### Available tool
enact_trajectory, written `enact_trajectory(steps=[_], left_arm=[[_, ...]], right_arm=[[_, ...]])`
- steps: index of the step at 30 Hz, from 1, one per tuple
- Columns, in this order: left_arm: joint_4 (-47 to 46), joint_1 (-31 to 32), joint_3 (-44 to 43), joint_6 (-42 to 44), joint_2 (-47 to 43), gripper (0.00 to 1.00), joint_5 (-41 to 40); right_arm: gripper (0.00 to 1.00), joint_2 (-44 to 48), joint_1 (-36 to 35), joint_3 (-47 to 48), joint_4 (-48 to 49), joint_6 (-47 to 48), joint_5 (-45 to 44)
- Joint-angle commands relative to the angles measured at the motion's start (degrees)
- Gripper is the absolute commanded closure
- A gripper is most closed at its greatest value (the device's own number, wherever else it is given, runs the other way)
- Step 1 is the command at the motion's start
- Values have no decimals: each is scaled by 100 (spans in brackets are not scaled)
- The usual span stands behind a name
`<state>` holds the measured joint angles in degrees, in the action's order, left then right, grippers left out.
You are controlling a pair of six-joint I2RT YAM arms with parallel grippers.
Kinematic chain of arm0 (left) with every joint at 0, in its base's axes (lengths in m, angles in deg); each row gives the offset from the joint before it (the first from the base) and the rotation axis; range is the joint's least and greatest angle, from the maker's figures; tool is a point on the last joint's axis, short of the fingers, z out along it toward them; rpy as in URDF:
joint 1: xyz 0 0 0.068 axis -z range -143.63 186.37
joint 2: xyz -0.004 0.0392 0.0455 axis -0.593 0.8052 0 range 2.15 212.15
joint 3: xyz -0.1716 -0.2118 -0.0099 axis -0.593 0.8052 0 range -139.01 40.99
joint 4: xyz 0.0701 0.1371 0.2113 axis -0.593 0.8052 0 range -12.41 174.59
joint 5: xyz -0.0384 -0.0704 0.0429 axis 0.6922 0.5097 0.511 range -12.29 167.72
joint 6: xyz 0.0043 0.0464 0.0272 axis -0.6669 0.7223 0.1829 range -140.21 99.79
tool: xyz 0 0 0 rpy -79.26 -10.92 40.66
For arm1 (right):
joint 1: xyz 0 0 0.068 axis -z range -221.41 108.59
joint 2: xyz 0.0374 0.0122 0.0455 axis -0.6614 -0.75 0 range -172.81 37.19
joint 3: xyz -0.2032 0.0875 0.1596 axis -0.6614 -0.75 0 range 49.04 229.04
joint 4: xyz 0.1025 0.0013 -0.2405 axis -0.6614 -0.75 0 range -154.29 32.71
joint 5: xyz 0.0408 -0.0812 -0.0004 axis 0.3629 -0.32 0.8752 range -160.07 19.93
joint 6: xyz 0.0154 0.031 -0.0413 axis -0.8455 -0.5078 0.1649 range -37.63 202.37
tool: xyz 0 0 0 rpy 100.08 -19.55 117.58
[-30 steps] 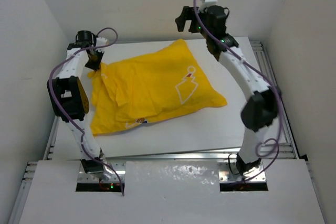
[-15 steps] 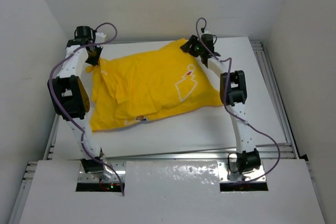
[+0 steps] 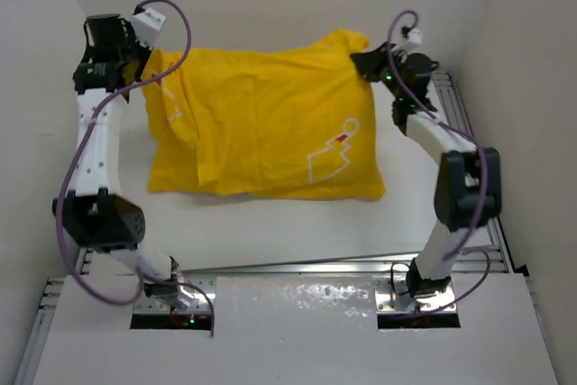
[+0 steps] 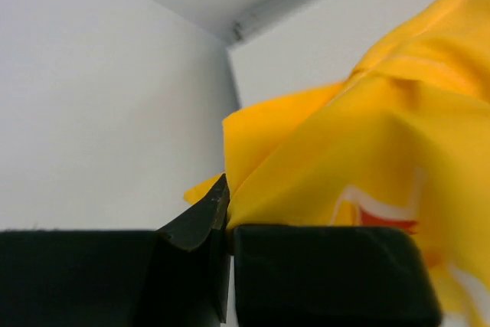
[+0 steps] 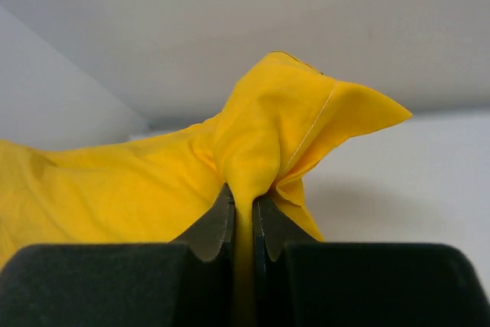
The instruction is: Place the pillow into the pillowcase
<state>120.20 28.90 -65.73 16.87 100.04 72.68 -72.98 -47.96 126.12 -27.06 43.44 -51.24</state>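
Observation:
The yellow pillowcase (image 3: 261, 123) is stretched between my two grippers by its far corners, its near edge resting on the table. It bulges, and a white outline print shows at its right. No white pillow is visible; it is hidden. My left gripper (image 3: 144, 59) is raised at the far left, shut on the case's left corner; the left wrist view shows the cloth (image 4: 367, 128) pinched at the left gripper (image 4: 229, 223). At the far right, my right gripper (image 3: 365, 62) is shut on the other corner. In the right wrist view the fabric (image 5: 260, 128) bunches above the right gripper (image 5: 243, 216).
The white table (image 3: 297, 232) is enclosed by white walls at the left, back and right. Aluminium rails (image 3: 469, 132) run along the table's right side and near edge. Both arm bases sit at the near edge.
My right gripper came down onto the case's far right corner and shut on it. Both arms then lifted the far edge up and apart, spreading the case.

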Motion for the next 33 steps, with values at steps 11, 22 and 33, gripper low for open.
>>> enact_trajectory(steps=[11,22,33], left_arm=[[-578,79,792,2092,-2160,100,-489],[-1923,105,1349,2058,-1950,100,-1298],[-2300,420,-2549,1337,1055,100,-2263]], right_arm=[[100,2624,1041,-2250,3287,-263,261],[100,2124,1041,-1541,3288,-580,446],[100,-1602,945,5144,1582,-1591,244]])
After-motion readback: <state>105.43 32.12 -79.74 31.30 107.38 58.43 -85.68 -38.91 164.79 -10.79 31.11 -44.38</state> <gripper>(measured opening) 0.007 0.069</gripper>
